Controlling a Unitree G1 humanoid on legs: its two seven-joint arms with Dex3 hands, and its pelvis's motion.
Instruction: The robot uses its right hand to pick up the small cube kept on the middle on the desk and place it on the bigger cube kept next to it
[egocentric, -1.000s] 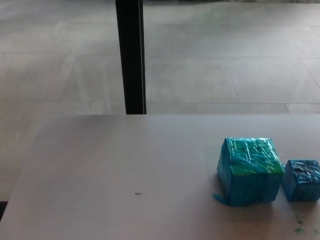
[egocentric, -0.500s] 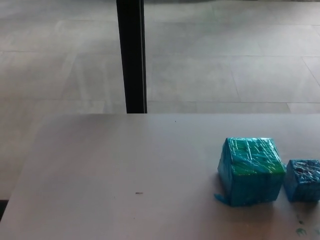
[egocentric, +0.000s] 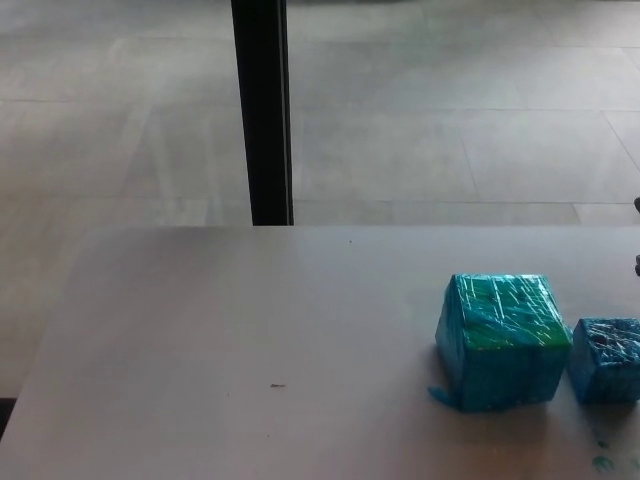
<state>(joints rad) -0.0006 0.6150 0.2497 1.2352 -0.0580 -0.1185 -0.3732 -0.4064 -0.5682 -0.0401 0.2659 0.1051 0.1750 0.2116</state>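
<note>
**Listener:** What is lying in front of you right now?

**Me:** I am looking down at a pale surface (egocentric: 250, 350). The small cube (egocentric: 606, 360) is sitting at the far right, partly cut off by the picture's edge. The bigger cube (egocentric: 500, 340) is standing just beside it on its left, with a narrow gap between them. Both are blue-green and wrapped in shiny, crinkled film. Beyond the surface, a tiled floor (egocentric: 450, 130) is stretching away, and a black post (egocentric: 262, 110) is rising from it.

**Listener:** And your hands?

**Me:** Neither hand is showing clearly. A tiny dark sliver is peeking in at the right edge, too small for me to name, so I am not able to say whether my right hand's fingers are apart or together. My left hand is out of sight.

**Listener:** How are you expecting the small cube to handle?

**Me:** I am judging it light and fairly stiff, though the glossy wrap is probably slippery. I am thinking of pinching it across two opposite side faces, thumb against fingers, squeezing firmly. The bigger cube's top is looking flat but wrinkled, so I am expecting to need a level, centred placement.
</note>
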